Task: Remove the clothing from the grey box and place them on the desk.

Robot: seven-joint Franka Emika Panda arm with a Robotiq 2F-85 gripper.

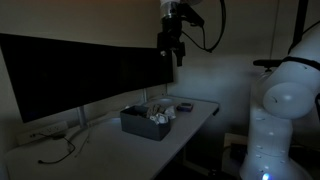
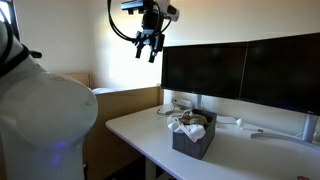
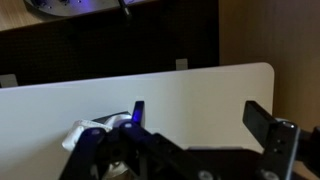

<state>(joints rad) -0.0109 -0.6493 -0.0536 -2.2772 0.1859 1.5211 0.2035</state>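
Observation:
A grey box (image 1: 146, 123) stands on the white desk (image 1: 110, 140) in front of the monitors, with pale clothing (image 1: 160, 113) bunched inside it. It also shows in an exterior view (image 2: 193, 135) with the clothing (image 2: 185, 123) heaped on top. My gripper (image 1: 178, 50) hangs high above the desk, well above the box, open and empty; it also shows in an exterior view (image 2: 150, 47). In the wrist view my open fingers (image 3: 197, 120) frame bare desk (image 3: 190, 90), and a bit of the white clothing (image 3: 88, 130) shows at lower left.
Two wide dark monitors (image 1: 80, 70) stand along the back of the desk. A small dark object (image 1: 185, 106) lies beyond the box. Cables (image 1: 60, 152) trail on the desk. The robot's white base (image 1: 280, 110) fills one side.

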